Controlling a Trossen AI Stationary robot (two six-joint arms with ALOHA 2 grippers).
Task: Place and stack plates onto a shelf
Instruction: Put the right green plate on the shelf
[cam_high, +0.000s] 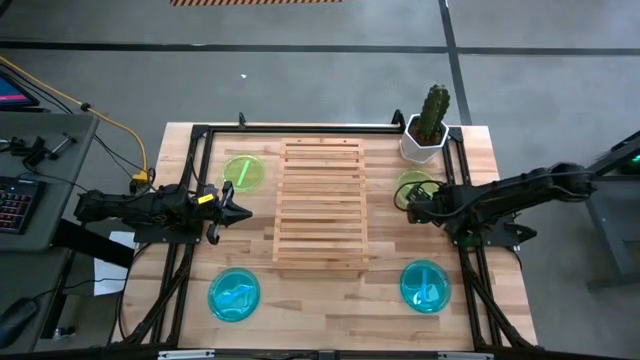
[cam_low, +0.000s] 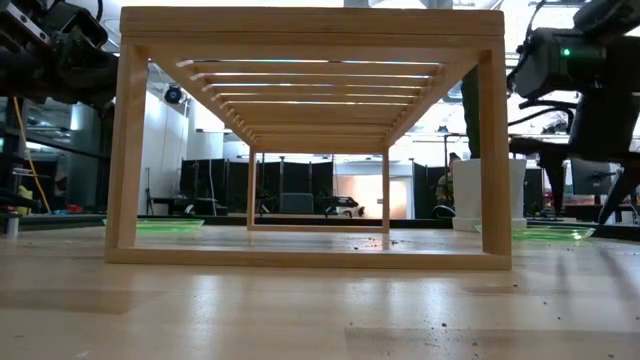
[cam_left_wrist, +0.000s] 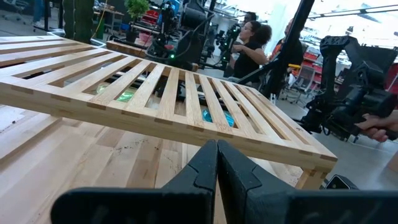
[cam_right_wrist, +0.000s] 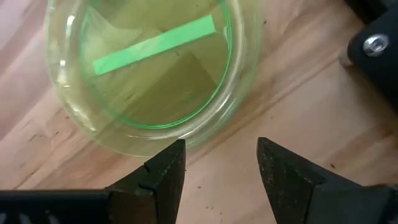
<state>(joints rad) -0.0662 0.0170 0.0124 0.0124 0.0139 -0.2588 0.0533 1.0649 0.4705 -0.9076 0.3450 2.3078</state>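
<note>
The shelf (cam_high: 322, 203) is a rectangular rack of pale wood, its top made of many thin parallel slats with gaps between them, raised on square-cut legs so that it stands like a low open frame in the middle of the butcher-block surface (cam_high: 330, 305).

Four round translucent plastic plates lie flat on the surface around the shelf. A lime green plate (cam_high: 243, 171) sits just beside the shelf's far left corner, and a second lime green plate (cam_high: 413, 185) lies near its right side. A cyan plate (cam_high: 234, 295) lies off the shelf's near left corner, and another cyan plate (cam_high: 425, 285) off its near right corner. Each lime green plate has a brighter stripe across its smooth, glossy centre and a raised rim.

The left tool (cam_high: 238, 211) hangs to the left of the shelf, its two dark wedge-shaped fingers pressed together to a point. The right tool (cam_right_wrist: 216, 163) is at the edge of the lime green plate on the shelf's right, its matte black fingers spread apart with bare wood between them, holding nothing.

A spiky green cactus in a white faceted pot (cam_high: 427, 135) stands beyond the shelf's far right corner.
</note>
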